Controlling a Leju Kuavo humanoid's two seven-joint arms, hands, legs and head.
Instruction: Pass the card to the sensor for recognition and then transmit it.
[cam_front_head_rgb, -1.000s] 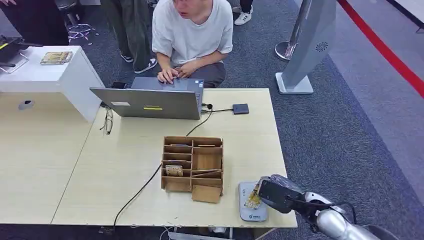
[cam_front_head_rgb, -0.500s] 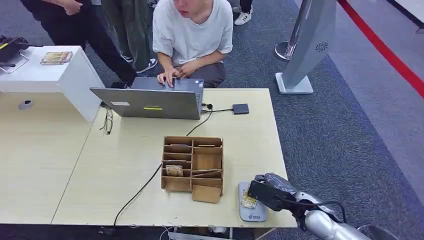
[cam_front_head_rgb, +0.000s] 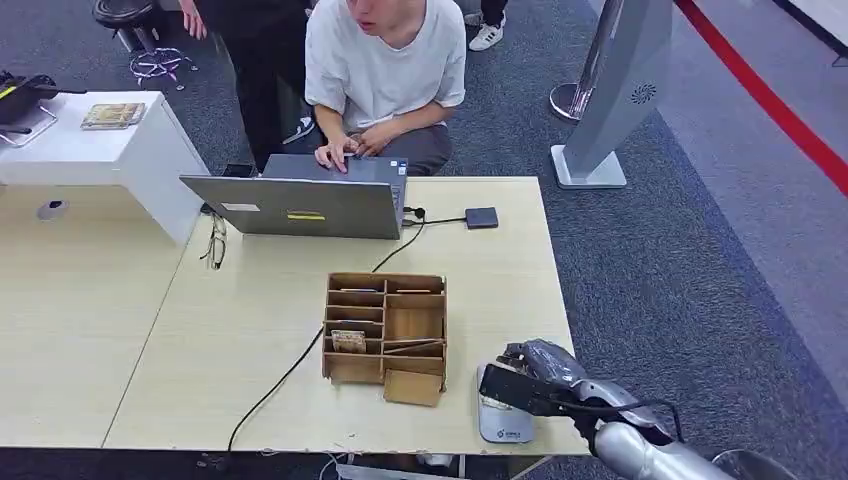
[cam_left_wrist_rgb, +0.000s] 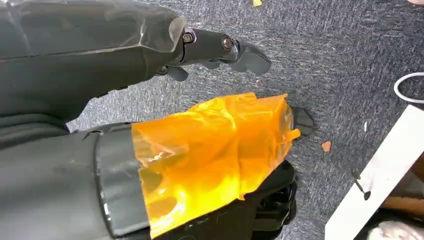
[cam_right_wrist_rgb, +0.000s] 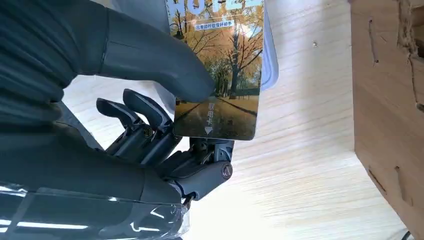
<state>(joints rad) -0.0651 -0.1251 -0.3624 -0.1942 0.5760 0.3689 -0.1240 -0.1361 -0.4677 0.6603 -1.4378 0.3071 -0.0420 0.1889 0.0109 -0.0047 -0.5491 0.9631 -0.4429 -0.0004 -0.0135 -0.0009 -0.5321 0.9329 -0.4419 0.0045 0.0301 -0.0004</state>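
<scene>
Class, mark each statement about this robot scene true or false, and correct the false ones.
1. The right robot hand holds a card printed with autumn trees. True.
2. The card is over the grey card reader near the table's front edge. True.
3. The open-topped wooden organiser box stands right of the reader. False: it stands left of it.
4. The grey laptop is shut. False: it is open, a person typing.

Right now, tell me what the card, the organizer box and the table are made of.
Card: likely glossy plastic, printed autumn photo.
Organizer box: apparently unfinished wood or board, slotted joints.
Table: pale wood-grain top, probably laminate.
</scene>
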